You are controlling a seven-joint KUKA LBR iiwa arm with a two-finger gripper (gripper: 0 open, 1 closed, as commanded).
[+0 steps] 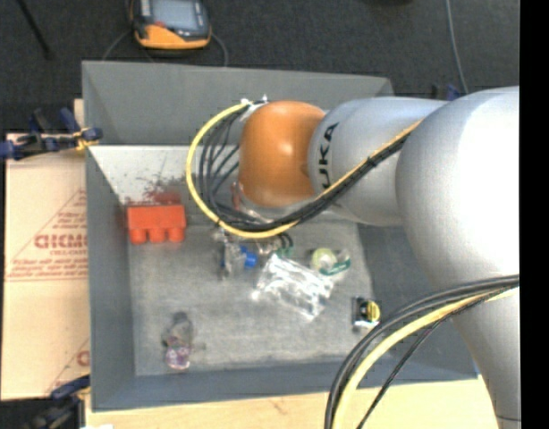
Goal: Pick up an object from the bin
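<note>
The arm (409, 168) is reaching in from the right of the frame. Its wide silver body is covering the upper right of the grey bin (109, 275) and cutting off most of the right wall. The orange cover (276, 155) at its wrist, ringed by yellow and black cables (192, 172), is hanging over the middle of the bin. It is hiding the jaws beneath it, so I cannot tell whether they are released or clenched, or whether anything is sitting between them.

Just under the cover's lower left edge, a small grey and blue shape (234, 257) is showing against the bin floor. It is too small and too shadowed to tell whether it is a loose thing or part of the robot. This shape and the crumpled clear plastic packet (292, 286) just to its right, at the centre of the floor, are lying nearest to the wrist.

A round greenish-white thing (326, 259) is touching the packet's upper right corner, and its kind is hard to make out. A small black and yellow thing (366, 311) is lying near the right wall, partly cut off by a cable crossing the lower right of the frame. An orange toy block (156, 223) is sitting well apart at the left of the floor, and a pinkish clear trinket (178, 342) is lying alone at the lower left.
</note>
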